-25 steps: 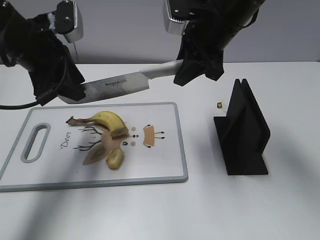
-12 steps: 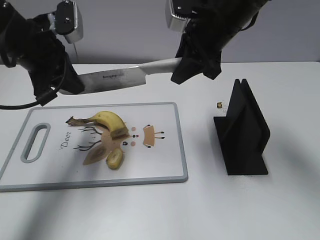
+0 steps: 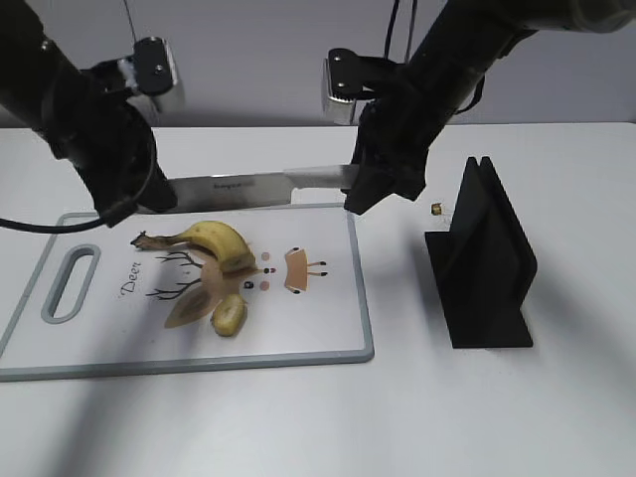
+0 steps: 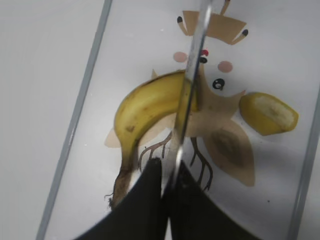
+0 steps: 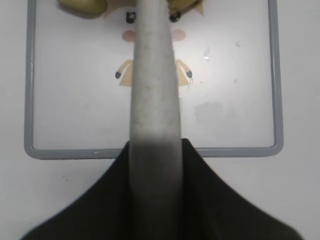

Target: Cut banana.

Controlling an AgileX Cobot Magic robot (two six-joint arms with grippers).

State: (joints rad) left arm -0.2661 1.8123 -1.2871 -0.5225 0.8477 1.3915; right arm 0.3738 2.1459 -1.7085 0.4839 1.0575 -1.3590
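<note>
Overall, a white table (image 3: 497, 417) is standing before a plain grey wall, carrying a cutting board (image 3: 328, 338) toward its left edge. On it the banana (image 3: 214, 238) is lying, its long axis running left-right, stem pointing left and cut end right. Left end effector (image 3: 149, 194) is pinching the knife (image 3: 248, 187) tip; right end effector (image 3: 368, 189) is clamping its handle. A black stand (image 3: 487, 268) is sitting near the right edge.

The cutting board (image 3: 328, 343) carries the word "Deer" in script on its left part, beside the handle slot, next to a printed deer drawing. The knife (image 3: 248, 187) blade has a small dark brand mark, too small to read.
</note>
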